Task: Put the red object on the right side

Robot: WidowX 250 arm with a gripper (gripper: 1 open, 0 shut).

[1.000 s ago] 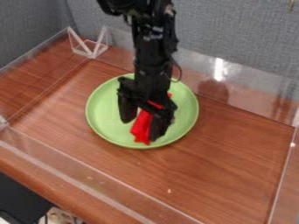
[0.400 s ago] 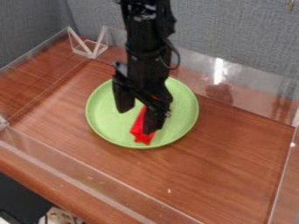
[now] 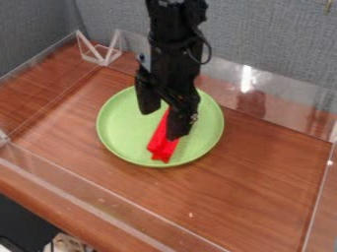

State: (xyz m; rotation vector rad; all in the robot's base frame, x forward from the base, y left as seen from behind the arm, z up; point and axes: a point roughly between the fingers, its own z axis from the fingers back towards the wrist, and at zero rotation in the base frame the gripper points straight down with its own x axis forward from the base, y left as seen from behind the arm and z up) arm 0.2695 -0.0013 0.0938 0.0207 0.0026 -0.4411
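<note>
Dark brown wooden tabletop (image 3: 250,177), fenced by clear acrylic walls (image 3: 158,231), carries a lime-green round plate (image 3: 121,128) near its middle. On that plate lies the bright red bar-shaped block (image 3: 165,138), slanting across the plate's middle toward its near rim. By the look of it, the task is not yet done: the block rests on the plate, not on the bare wood to the plate's right, so a grasp and carry remain. Above the plate the black tool (image 3: 165,106) points straight down, its jaws standing wide apart and holding nothing. The upper end of the block sits beneath them, partly hidden; whether the tips touch it I cannot tell.
</note>
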